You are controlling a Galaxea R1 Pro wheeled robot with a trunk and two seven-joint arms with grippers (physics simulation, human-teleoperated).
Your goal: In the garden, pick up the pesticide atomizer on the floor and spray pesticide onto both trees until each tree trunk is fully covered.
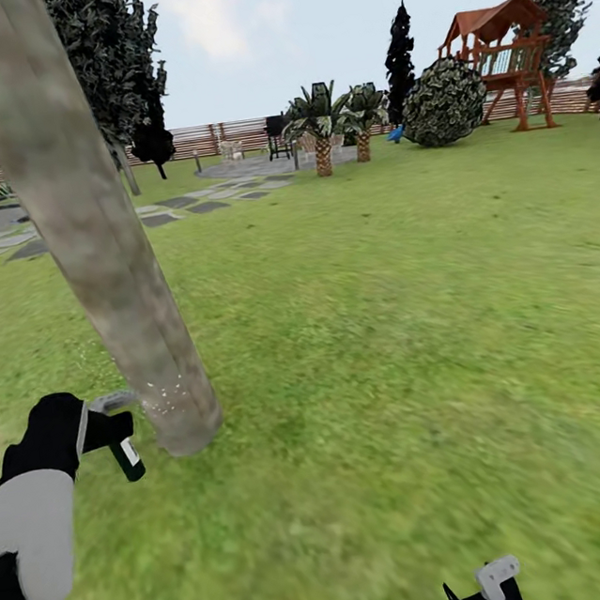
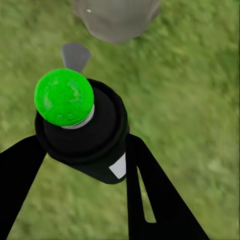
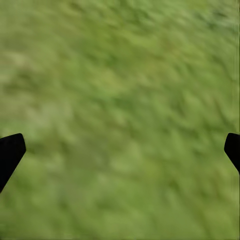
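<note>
Two palms (image 1: 321, 136) (short), round bush (image 1: 444, 102).

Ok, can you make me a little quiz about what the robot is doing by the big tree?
1. True or false: the left hand holds the pesticide atomizer.
2. Where does the atomizer's nozzle point? A) at the base of the tree trunk B) at the playhouse C) at the sky
3. Fill in: the right hand is open above the ____.

Key:
1. True. Its fingers sit on both sides of the bottle.
2. A. White specks show low on the trunk, near the nozzle.
3. Grass. Nothing lies between its fingertips.
</note>
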